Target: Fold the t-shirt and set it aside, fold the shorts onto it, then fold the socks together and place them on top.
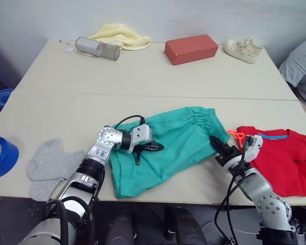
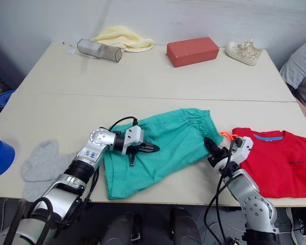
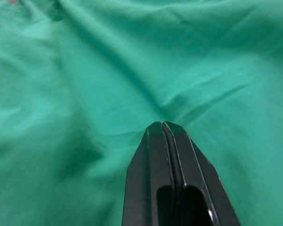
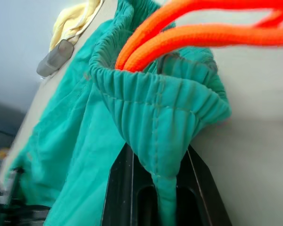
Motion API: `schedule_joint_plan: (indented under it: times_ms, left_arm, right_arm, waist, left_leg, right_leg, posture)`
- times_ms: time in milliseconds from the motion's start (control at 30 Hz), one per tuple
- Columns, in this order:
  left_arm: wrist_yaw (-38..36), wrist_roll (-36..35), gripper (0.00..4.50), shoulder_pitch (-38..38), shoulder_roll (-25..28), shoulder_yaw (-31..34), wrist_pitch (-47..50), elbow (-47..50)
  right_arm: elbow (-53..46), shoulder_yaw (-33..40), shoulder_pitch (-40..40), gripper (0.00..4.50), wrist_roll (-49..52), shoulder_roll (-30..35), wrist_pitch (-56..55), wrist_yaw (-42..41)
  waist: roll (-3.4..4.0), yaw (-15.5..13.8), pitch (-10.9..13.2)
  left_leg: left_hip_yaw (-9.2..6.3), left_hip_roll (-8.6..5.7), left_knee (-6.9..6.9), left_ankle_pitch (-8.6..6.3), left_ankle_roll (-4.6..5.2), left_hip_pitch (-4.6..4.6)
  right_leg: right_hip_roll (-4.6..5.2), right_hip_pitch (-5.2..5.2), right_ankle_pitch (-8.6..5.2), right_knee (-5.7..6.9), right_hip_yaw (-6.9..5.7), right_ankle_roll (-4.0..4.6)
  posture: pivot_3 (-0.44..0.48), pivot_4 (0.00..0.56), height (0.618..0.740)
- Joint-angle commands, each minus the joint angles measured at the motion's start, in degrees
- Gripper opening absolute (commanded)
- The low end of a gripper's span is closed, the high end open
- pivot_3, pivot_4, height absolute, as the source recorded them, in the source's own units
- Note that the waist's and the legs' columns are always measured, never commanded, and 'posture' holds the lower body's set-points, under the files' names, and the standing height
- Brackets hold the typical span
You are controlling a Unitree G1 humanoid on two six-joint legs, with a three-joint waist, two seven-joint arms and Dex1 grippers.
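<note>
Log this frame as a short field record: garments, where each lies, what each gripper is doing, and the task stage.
t-shirt: folded, at the table's right near edge
shorts: mid-table, folded in half lengthwise
socks: loose at left near edge
left gripper: fingers shut, empty, over the shorts
right gripper: shut on the shorts' waistband by the orange drawstring
stage: shirt set aside; shorts fold under way
background: yellow cloth, red block, sneaker along the far edge

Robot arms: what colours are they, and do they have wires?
Both arms are silver-grey metal with round joints and white blocks at the wrists. Each ends in a black two-fingered gripper: left gripper, right gripper. Black cables loop along both arms. The left arm's round joint carries small blue markings.
</note>
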State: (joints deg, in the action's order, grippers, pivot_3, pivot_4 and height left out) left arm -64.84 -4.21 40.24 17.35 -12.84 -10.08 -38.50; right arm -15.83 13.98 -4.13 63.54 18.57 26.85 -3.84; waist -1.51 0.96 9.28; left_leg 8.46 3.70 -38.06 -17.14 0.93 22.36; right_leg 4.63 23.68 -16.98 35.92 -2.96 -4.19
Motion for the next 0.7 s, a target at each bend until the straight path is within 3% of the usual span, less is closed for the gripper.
schedule_joint_plan:
  times_ms: [33,167,300,467,700]
  left_arm:
    - [3.79,-0.88,0.0,0.56,-1.04,1.6,4.99,4.38]
    - [8.23,-0.3,0.0,-1.03,-2.07,1.98,10.57,8.32]
    - [12.66,0.87,0.0,-1.91,-3.56,1.43,13.45,9.27]
    - [16.53,2.22,0.0,-1.39,-4.24,0.91,17.33,10.06]
    - [16.16,2.05,0.0,-4.7,-1.98,0.78,21.52,14.54]
  right_arm:
    - [-5.64,2.47,-1.61,0.04,-10.08,1.05,-7.27,-2.52]
    - [-8.17,3.27,-2.74,0.04,-19.99,1.58,-13.8,-4.36]
    - [-13.08,0.06,-3.4,0.04,-32.94,6.86,-17.31,-7.94]
    - [-19.27,-11.23,-0.12,0.04,-51.53,18.7,-18.54,-15.32]
    - [-21.67,-26.39,6.94,0.04,-61.2,16.56,-13.54,-18.55]
  waist:
    - [0.07,-0.1,0.04]
    - [0.11,-0.33,0.07]
    - [0.21,-0.43,0.13]
    - [0.27,-0.35,0.14]
    - [0.26,-0.58,0.14]
  left_leg:
    - [0.01,-0.01,0.0,0.0,0.0,0.01]
    - [0.03,-0.07,-0.01,0.0,0.0,0.04]
    - [0.08,-0.11,0.0,0.0,0.0,0.0]
    - [0.1,-0.06,0.01,0.0,-0.02,-0.07]
    - [0.08,-0.03,-0.01,0.01,-0.06,-0.06]
  right_leg:
    - [-0.03,0.0,0.0,-0.01,-0.01,0.0]
    - [-0.15,0.04,0.0,0.01,-0.03,-0.06]
    - [-0.18,0.04,-0.01,0.02,-0.01,-0.07]
    - [-0.22,0.03,-0.01,0.03,-0.05,-0.07]
    - [-0.19,0.04,-0.03,0.03,-0.08,-0.03]
  posture:
    - [0.0,0.15,0.74]
    - [0.0,0.15,0.74]
    - [0.0,0.15,0.74]
    - [0.0,0.15,0.74]
    - [0.0,0.15,0.74]
